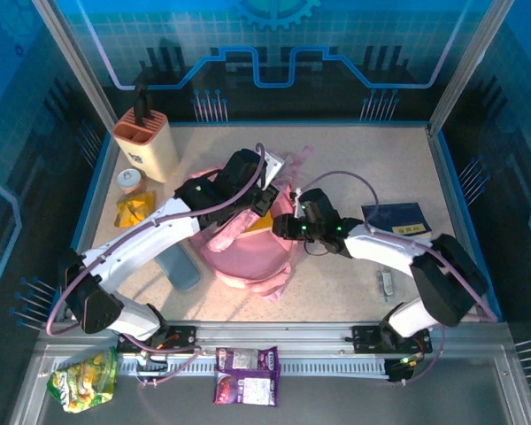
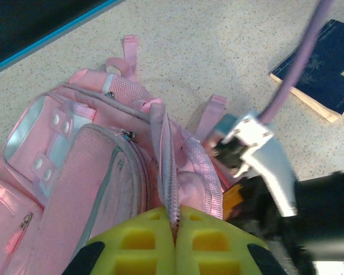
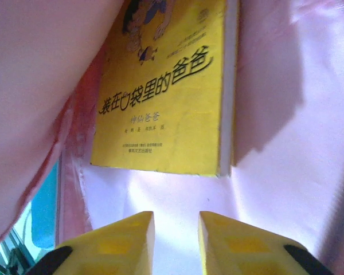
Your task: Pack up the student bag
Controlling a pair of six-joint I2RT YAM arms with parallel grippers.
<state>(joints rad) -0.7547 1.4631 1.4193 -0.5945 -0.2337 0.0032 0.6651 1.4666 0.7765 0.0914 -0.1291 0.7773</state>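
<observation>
At mid-table the bag (image 1: 248, 257) lay with its mouth turned toward the right arm. The left gripper (image 2: 175, 229) was pressed together on the bag's zip edge, apparently holding the mouth up and open. Inside the bag, the right gripper (image 3: 176, 229) stood slightly spread with nothing between its fingers, just short of a yellow book (image 3: 166, 97) that lay against the pink lining.

The chief risk seemed to be the way out. If the right arm backed off crookedly, a finger could snag the loose lining or the book's corner and drag the book toward the opening again. The left pinch was on a thin strip of zip tape. If that slipped, the soft mouth would likely fall onto the right gripper and close the way in. The two grippers were also close together at the opening, so a careless swing could knock them. A blue book (image 1: 396, 219) lay on the table well apart, and a collapsed mouth would make packing it harder.
</observation>
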